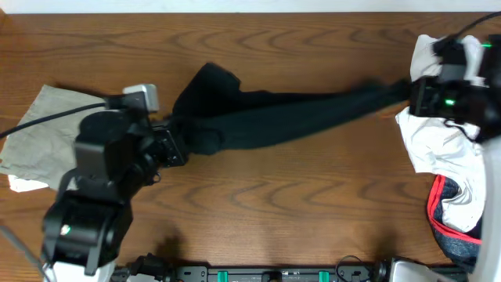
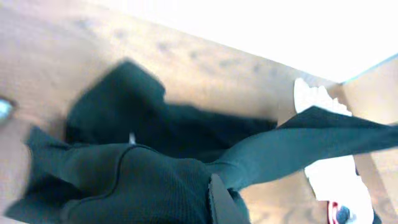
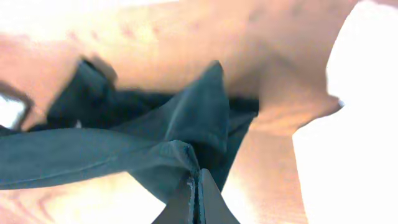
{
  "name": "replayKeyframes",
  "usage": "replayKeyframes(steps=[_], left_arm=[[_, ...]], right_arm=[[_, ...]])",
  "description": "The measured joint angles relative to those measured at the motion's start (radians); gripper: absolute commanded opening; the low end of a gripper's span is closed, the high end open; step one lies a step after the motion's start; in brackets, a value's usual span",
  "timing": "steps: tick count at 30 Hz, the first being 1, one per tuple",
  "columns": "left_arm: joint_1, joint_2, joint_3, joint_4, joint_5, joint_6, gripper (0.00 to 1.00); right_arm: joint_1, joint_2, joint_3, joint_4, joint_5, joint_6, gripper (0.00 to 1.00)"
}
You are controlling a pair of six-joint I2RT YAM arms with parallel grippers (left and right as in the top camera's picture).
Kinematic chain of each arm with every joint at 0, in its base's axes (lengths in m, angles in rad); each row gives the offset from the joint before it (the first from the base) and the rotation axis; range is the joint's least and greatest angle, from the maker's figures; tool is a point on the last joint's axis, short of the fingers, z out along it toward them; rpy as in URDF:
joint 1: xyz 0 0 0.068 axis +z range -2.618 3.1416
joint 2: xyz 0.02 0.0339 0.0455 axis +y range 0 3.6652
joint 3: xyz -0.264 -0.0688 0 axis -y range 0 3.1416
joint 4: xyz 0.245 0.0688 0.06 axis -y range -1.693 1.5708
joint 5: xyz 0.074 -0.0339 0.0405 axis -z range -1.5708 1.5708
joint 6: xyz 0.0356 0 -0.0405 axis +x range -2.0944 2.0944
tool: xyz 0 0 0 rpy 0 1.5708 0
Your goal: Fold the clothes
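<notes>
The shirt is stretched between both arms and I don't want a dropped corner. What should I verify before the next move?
1. Left end effector shut on the black shirt: ok.
2. Right end effector shut on the shirt: ok.
3. Shirt spread flat: not ok; it is a bunched band between the arms.
4. Khaki garment apart from the shirt: ok.
5. White garment apart from the right end effector: ok; the end effector is well above it.
6. Which shirt parts are gripped: cannot tell.
</notes>
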Motion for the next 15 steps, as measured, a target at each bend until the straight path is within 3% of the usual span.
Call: replayKeyframes(steps=[8, 15], left_arm=[[0.0, -0.006, 0.124, 0.001, -0.137, 0.005, 0.06], [0.0, -0.001, 0.365, 0.003, -0.242, 0.014, 0.06]], right_arm=[[-0.087, -0.145, 0.041, -0.037, 0.037, 0.0, 0.01], [-0.116, -0.181, 0.063, -0.05, 0.066, 0.0, 0.01]])
